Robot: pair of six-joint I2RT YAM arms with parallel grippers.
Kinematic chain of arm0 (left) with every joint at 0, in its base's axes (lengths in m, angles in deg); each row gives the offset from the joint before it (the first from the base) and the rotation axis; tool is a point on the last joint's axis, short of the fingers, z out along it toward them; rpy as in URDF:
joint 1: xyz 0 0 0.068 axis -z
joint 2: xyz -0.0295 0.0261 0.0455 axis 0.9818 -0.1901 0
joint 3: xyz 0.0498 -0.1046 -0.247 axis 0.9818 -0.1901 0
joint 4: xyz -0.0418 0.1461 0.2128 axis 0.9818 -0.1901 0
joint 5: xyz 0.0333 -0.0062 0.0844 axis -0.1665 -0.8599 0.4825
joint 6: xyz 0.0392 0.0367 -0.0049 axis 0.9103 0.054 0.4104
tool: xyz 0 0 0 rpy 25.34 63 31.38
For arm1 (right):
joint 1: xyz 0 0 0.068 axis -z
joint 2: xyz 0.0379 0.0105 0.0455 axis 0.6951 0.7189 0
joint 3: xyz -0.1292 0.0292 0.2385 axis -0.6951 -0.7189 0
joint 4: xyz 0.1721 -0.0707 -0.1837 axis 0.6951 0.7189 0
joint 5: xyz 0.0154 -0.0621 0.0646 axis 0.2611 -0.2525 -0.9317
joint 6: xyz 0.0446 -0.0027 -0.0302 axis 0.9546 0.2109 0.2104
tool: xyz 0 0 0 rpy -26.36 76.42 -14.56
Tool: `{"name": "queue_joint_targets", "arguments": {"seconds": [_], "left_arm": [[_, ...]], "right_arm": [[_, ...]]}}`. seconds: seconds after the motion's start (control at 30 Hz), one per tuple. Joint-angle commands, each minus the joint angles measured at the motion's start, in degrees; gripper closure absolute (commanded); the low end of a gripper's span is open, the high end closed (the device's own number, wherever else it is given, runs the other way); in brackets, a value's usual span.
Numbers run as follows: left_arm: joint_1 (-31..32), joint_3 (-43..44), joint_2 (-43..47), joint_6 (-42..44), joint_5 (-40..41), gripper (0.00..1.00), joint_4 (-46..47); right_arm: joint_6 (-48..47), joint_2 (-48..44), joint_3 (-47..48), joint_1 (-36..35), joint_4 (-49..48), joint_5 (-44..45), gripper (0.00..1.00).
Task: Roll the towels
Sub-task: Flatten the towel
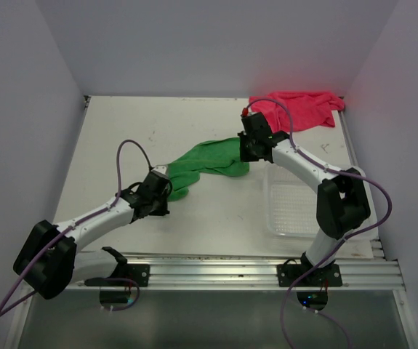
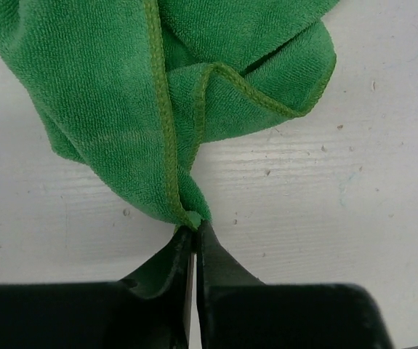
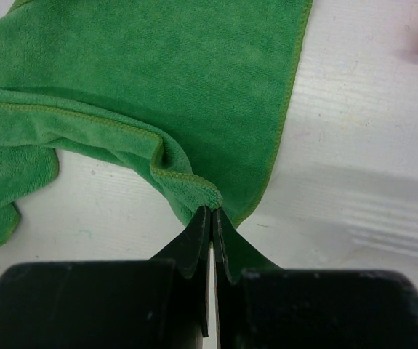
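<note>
A: Where's the green towel [image 1: 209, 161]?
B: Mid-table, bunched into a loose band. Its long axis runs diagonally, near-left to far-right.
A: And the grippers?
B: One at each end. The left gripper [image 2: 194, 231] is clamped on a hemmed corner at the near-left end, and the cloth runs away from it toward far-right. The right gripper [image 3: 212, 212] is pinched on a corner at the far-right end, with the cloth running back toward near-left. Both wrist views show jaws closed on fabric.
A: Is it flat?
B: No. It's folded over itself by the left end and smoother by the right. I can't tell whether it's lifted or resting on the table [image 1: 121, 138].
A: The other one?
B: The pink-red towel [image 1: 299, 107] is crumpled in the far-right corner, just behind the right gripper and apart from the green. The right arm is nearer. A clear plastic basket [image 1: 290, 207] sits near-right.
A: Next?
B: My guess is a pull apart along that diagonal to spread it. Rolling hasn't started.
</note>
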Motion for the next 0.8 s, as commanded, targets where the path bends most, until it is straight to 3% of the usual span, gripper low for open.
{"name": "queue_joint_targets", "arguments": {"seconds": [0.0, 0.23, 0.53, 0.77], "left_arm": [[0.4, 1.1, 0.0, -0.9, 1.7, 0.98, 0.0], [0.3, 6.8, 5.3, -1.9, 6.3, 1.0, -5.2], [-0.2, 23.5, 4.0, 2.4, 25.7, 1.0, -15.3], [-15.7, 31.3, 1.3, 12.8, 22.2, 1.0, -10.4]], "right_arm": [[0.4, -0.5, -0.2, 0.2, -1.6, -0.6, 1.0], [0.4, -1.2, 1.1, 0.4, -0.8, -0.7, 1.0], [0.2, -0.8, 11.3, 0.4, 4.3, 1.1, 1.0], [-1.7, 2.9, 27.0, 1.3, 10.8, 3.5, 1.0]]}}
